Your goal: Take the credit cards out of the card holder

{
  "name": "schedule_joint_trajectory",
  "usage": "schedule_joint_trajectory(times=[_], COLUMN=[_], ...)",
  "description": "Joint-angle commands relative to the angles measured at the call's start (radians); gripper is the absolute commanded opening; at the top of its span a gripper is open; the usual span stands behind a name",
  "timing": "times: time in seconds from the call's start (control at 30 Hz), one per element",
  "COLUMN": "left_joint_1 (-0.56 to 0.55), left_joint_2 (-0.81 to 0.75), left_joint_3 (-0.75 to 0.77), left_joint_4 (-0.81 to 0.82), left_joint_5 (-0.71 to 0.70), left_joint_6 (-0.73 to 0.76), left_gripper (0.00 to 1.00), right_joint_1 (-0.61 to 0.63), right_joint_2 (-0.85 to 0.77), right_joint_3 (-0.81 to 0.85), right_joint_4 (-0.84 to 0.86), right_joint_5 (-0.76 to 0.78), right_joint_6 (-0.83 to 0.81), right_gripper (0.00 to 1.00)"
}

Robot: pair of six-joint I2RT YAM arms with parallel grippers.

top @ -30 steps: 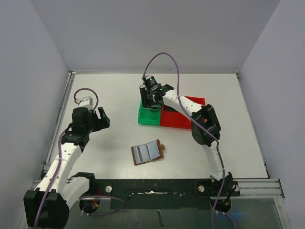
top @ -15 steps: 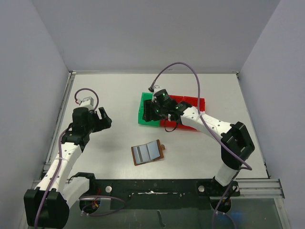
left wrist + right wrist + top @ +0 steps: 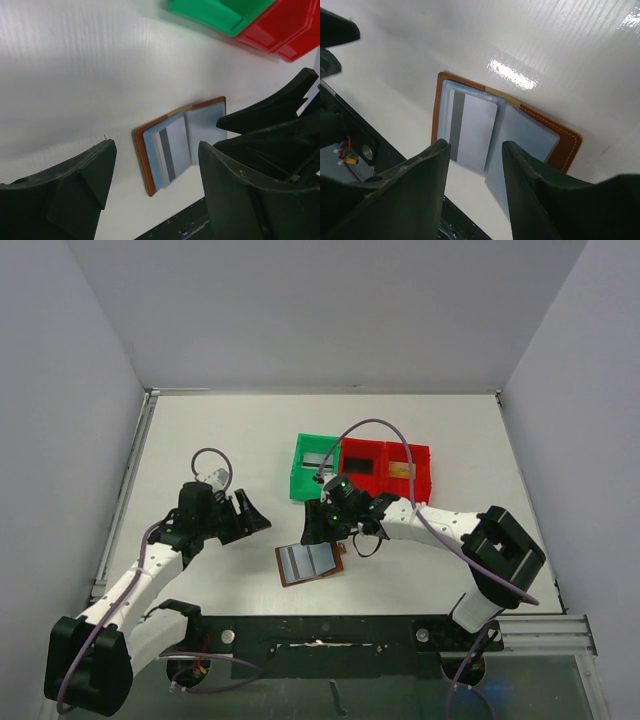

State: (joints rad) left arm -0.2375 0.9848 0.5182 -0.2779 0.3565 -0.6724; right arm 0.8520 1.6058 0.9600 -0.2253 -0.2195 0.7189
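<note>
The brown card holder [image 3: 310, 562] lies open on the table near the front edge, grey-blue lining up. A pale grey card [image 3: 472, 130] with a dark stripe sits in its left pocket, also seen in the left wrist view [image 3: 175, 146]. My right gripper [image 3: 316, 528] is open and empty, hovering just above the holder's far edge [image 3: 475, 150]. My left gripper [image 3: 254, 520] is open and empty, left of the holder and apart from it [image 3: 156, 155]. A black card [image 3: 362, 465] and a golden-orange card [image 3: 402, 470] lie in the red trays.
A green tray [image 3: 300, 475] and two red trays [image 3: 385, 452] stand in a row behind the holder; the green one holds a flat greyish piece. The dark front rail [image 3: 320, 625] runs close below the holder. Walls enclose the table on three sides.
My right arm swung from over the green tray toward the front and now hovers over the card holder. My left arm moved right and forward toward the holder.
</note>
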Motion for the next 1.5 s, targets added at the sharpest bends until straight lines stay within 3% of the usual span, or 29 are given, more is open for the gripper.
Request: schedule_joint_trajectory(times=[0.0, 0.33, 0.63, 1.27, 1.47], left_joint_1=[-0.096, -0.166, -0.216, -0.393, -0.433], left_joint_2=[0.002, -0.002, 0.004, 0.211, 0.302], left_joint_3=[0.001, -0.049, -0.076, -0.028, 0.006], left_joint_4=[0.085, 0.101, 0.157, 0.176, 0.133], left_joint_5=[0.013, 0.0, 0.009, -0.071, -0.144], left_joint_6=[-0.108, -0.171, -0.204, -0.175, -0.154], left_gripper=[0.64, 0.59, 0.54, 0.38, 0.27], right_joint_1=[0.013, 0.032, 0.03, -0.074, -0.092], right_joint_2=[-0.052, 0.0, 0.041, 0.094, 0.101], right_joint_3=[-0.004, -0.091, -0.17, -0.381, -0.399], right_joint_4=[0.112, 0.241, 0.215, 0.58, 0.606], right_joint_5=[-0.049, -0.203, -0.097, -0.213, -0.213], right_joint_6=[0.044, 0.1, 0.128, 0.291, 0.314], right_gripper=[0.45, 0.33, 0.33, 0.29, 0.19])
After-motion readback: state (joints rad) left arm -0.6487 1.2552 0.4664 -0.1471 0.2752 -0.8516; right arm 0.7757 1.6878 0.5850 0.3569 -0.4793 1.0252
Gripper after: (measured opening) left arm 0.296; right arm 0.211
